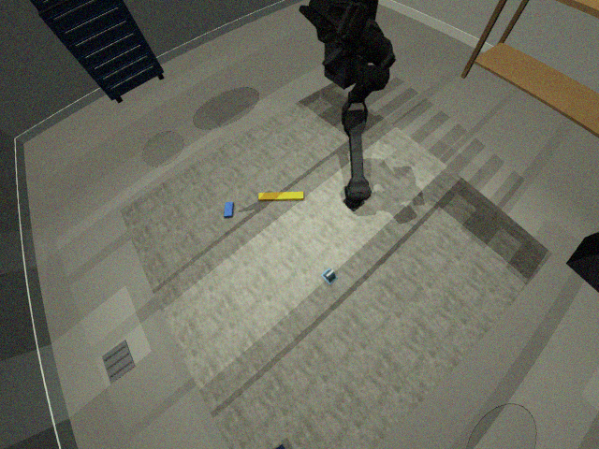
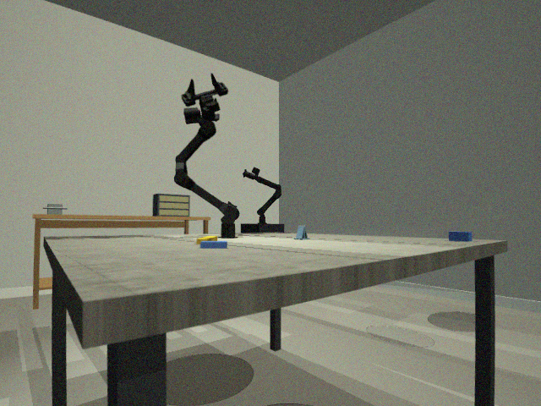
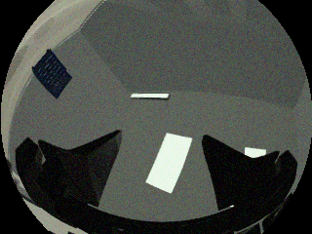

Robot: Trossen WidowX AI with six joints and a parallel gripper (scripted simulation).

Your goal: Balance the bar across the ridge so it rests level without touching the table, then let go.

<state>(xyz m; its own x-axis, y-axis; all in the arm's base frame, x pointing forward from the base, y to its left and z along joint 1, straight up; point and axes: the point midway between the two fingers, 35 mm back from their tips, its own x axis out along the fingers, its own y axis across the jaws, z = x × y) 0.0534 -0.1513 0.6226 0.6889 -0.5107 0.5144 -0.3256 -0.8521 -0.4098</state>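
Overhead, black parallel-jaw gripper (image 2: 203,89) spread wide, holding nothing; flat yellow rectangular bar (image 1: 280,195) lies on wooden table (image 2: 279,279) nr small blue wedge ridge (image 1: 328,276).

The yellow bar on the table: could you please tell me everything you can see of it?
The yellow bar is a long, thin, flat slat with square ends, plain yellow and slightly darker along part of its top. It lies flat on the table, to one side of the arm's base, with a small blue block lying apart from its far end. Nothing grips it: the gripper is open, raised high and pointing upward.
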